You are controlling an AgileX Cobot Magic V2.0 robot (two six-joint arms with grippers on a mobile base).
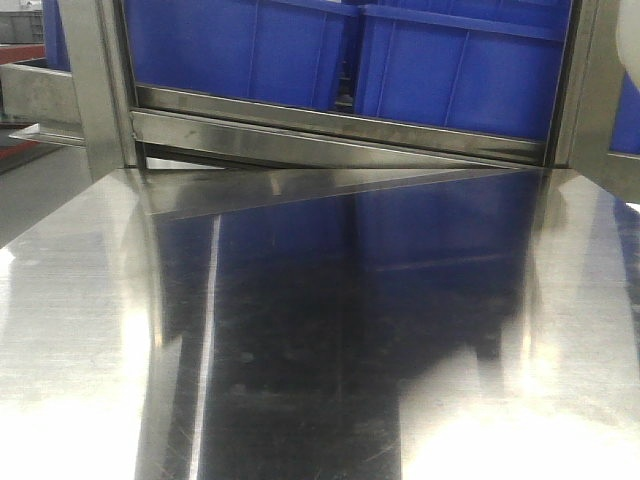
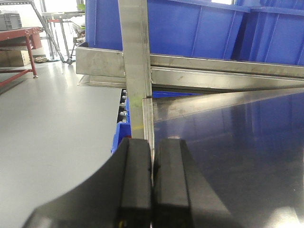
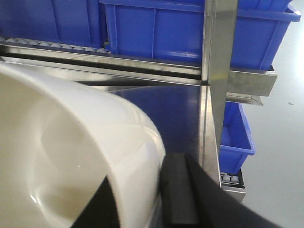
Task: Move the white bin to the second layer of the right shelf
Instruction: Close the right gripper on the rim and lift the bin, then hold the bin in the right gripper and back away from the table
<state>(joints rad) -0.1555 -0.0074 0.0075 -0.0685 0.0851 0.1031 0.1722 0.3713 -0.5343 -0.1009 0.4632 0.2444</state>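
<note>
Right claw [image 3: 140, 176] around glossy, rounded white bin [image 3: 71, 142]

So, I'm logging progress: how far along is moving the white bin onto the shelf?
Done: the white bin looks gripped at its rim by the right gripper. In hand: it is held over the steel tabletop. Left: setting it on the roller shelf, where blue crates sit. Left gripper is shut, empty.

Glossy plastic white bin [image 3: 71, 156]; polished steel tabletop [image 1: 320, 350] (finely scratched), plastic crates [image 1: 450, 70]
</note>
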